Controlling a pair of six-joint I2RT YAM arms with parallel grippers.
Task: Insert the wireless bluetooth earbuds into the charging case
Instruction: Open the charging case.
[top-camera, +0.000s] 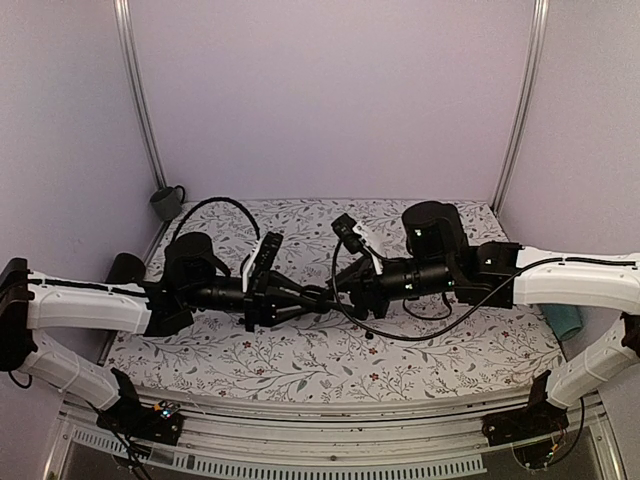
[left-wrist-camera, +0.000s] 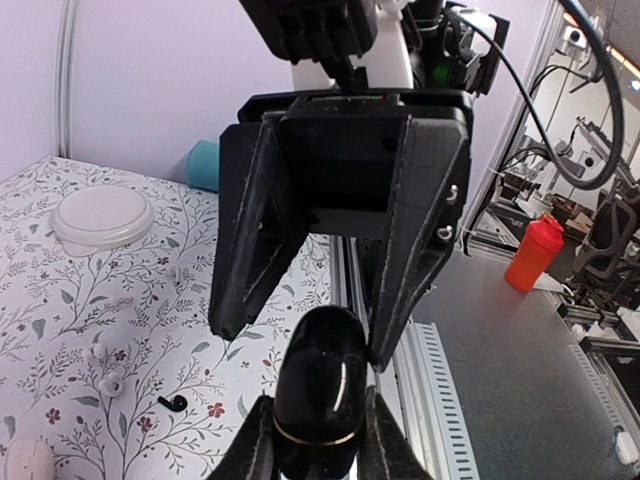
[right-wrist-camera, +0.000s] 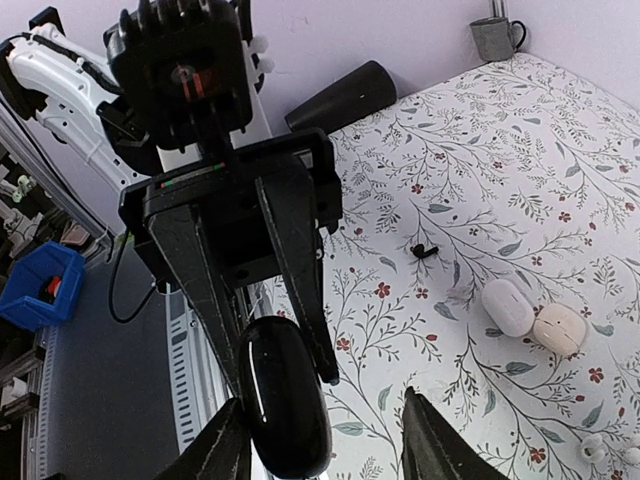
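My left gripper (left-wrist-camera: 318, 440) is shut on the charging case (left-wrist-camera: 320, 385), a glossy black oval with a thin gold seam, and holds it in the air over the table's near edge. My right gripper (right-wrist-camera: 325, 445) faces it, open. The case (right-wrist-camera: 285, 395) lies against the right gripper's left finger, with a wide gap to the other finger. In the top view both grippers (top-camera: 325, 298) (top-camera: 346, 290) meet mid-table and the case is hidden. One black earbud (right-wrist-camera: 424, 250) lies on the floral cloth (right-wrist-camera: 500, 180), also seen in the left wrist view (left-wrist-camera: 175, 403). I see no second black earbud.
Two pale oval cases (right-wrist-camera: 508, 305) (right-wrist-camera: 560, 328) and small white earbuds (left-wrist-camera: 108, 375) lie on the cloth. A white round dish (left-wrist-camera: 102, 217) and a teal cup (left-wrist-camera: 205, 163) stand at the right side. A grey mug (top-camera: 167, 202) and a black cylinder (top-camera: 125, 268) are at the left.
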